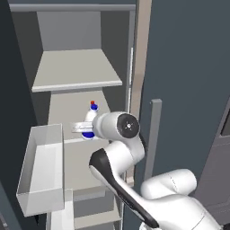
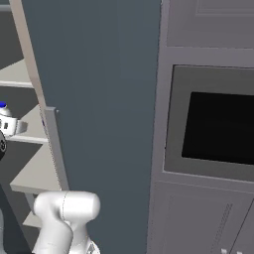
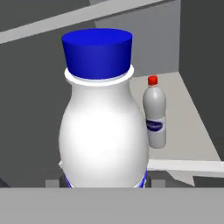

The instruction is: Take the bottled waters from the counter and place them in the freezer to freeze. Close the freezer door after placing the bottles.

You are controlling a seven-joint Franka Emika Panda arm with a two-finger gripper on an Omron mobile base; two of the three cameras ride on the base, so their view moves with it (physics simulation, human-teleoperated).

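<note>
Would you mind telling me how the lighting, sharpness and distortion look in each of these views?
Left base view: flat, even rendered light, no glare; the white bottle is small and partly hidden behind the arm. Right base view: soft and slightly blurry, the oven window uniformly black without reflections. Hand view: the white bottle looms oversized from closeness, with a soft highlight; the red-capped bottle behind stays reasonably sharp.

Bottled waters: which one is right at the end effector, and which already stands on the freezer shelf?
The blue-capped white bottle is at the end effector; the red-capped clear-grey bottle stands upright on the shelf beyond.

Base views flank the freezer (image 1: 81,81); hand view looks close inside.
</note>
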